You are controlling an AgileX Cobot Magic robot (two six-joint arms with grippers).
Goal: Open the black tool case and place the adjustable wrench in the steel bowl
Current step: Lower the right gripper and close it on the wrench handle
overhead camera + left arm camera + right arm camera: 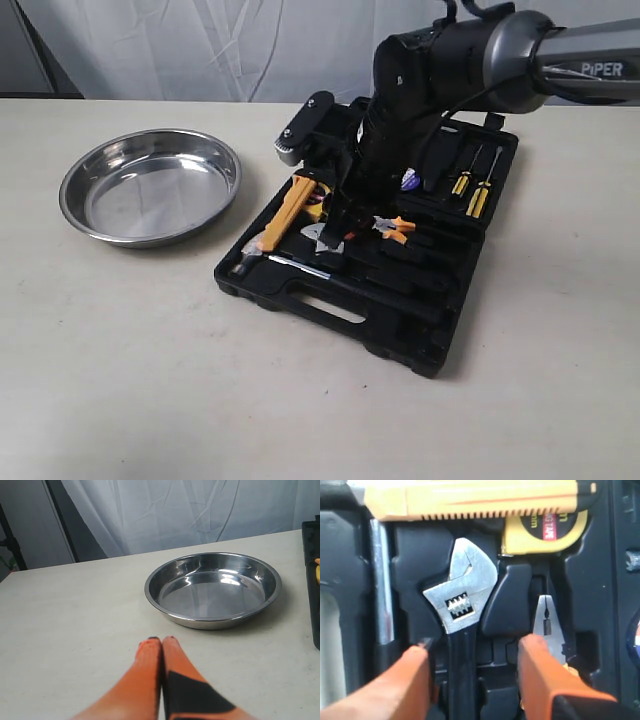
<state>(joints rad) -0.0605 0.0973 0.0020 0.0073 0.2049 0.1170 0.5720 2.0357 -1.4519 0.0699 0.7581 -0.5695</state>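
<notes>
1. The steel bowl (150, 185) is sitting on the table (150, 380), left of the case.
2. The left end effector (160, 641) is pointing toward the bowl, fingers pressed together, holding nothing.
3. The black tool case (330, 300) is lying open, with the adjustable wrench (462, 605) resting in its moulded slot.
4. The right end effector (475, 647) is standing wide, one finger on each side of the wrench handle.

A yellow tape measure (542, 530) lies near orange-handled pliers (396, 228); two yellow screwdrivers (475, 190) lie side by side. The table (130, 370) is beige.
</notes>
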